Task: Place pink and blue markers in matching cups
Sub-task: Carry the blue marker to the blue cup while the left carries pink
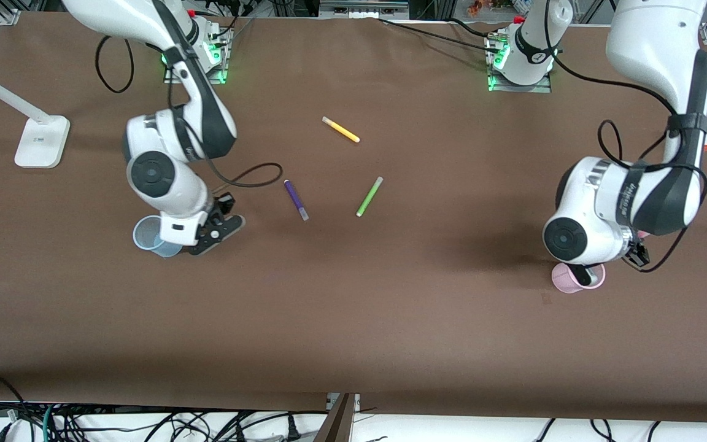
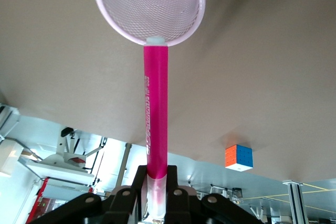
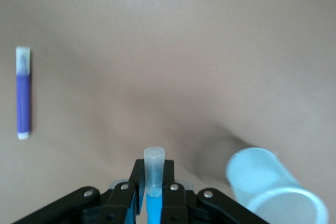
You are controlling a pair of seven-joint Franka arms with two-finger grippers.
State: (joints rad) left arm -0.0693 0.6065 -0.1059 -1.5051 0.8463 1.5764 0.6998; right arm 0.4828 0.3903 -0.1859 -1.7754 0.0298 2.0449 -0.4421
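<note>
Table: a brown table [image 1: 390, 307] carried both cups and three loose pens; neither task marker lay on it.
Left arm: the left gripper [image 2: 156, 195] hung above the pink cup [image 1: 568, 279] at the left arm's end of the table, its fingers closed narrowly on the pink marker [image 2: 156, 114].
Right arm: the right gripper [image 3: 153, 195] hung just beside the blue cup [image 1: 151, 236] at the right arm's end, clamped on the blue marker [image 3: 154, 182].
Progress: judged about halfway. Both markers were lifted and brought to their matching cups, but neither was yet inside; lowering and release remained.
Pink marker axis: in the left wrist view it ran straight out from the fingers, gripped at the pale-capped end, its free tip at the rim of the pink cup's mouth.
Blue marker axis: it also ran along the fingers, pale cap pointing out and down toward the table, not yet over the blue cup's opening.
Bystanders: a purple pen [image 1: 296, 199], a lime-green pen [image 1: 369, 196] and a yellow pen [image 1: 340, 129] lay mid-table, well apart from both cups.
</note>
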